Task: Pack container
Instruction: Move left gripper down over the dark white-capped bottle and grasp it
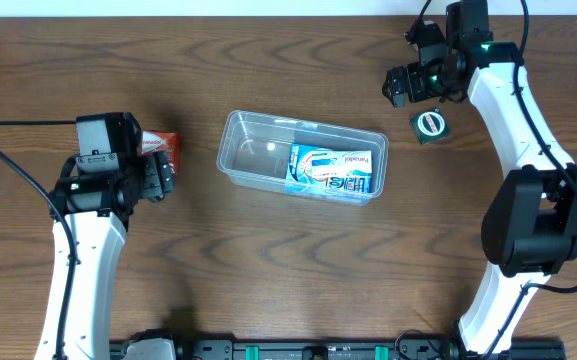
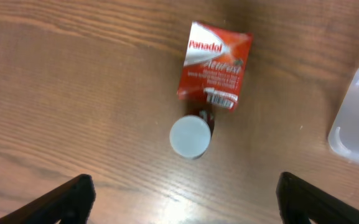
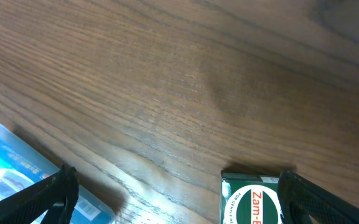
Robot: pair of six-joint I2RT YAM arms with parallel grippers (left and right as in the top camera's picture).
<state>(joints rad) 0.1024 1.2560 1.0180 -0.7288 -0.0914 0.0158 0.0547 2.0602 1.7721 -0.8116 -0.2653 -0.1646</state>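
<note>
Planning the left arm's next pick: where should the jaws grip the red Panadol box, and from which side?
From above: the red Panadol box lies flat on the table, so only its edges offer grip. Close the jaws across the two longer edges, near the logo end, because a white-capped bottle stands at the barcode end.

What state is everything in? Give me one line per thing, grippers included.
container: open-topped, holding only the blue box.
blue box: lying flat inside the container, at its right end.
red box: flat on the table, outside the container.
white-capped bottle: cap on, right beside the red box.
green tin: closed, on the table.
left gripper: open, empty.
right gripper: open, empty.
</note>
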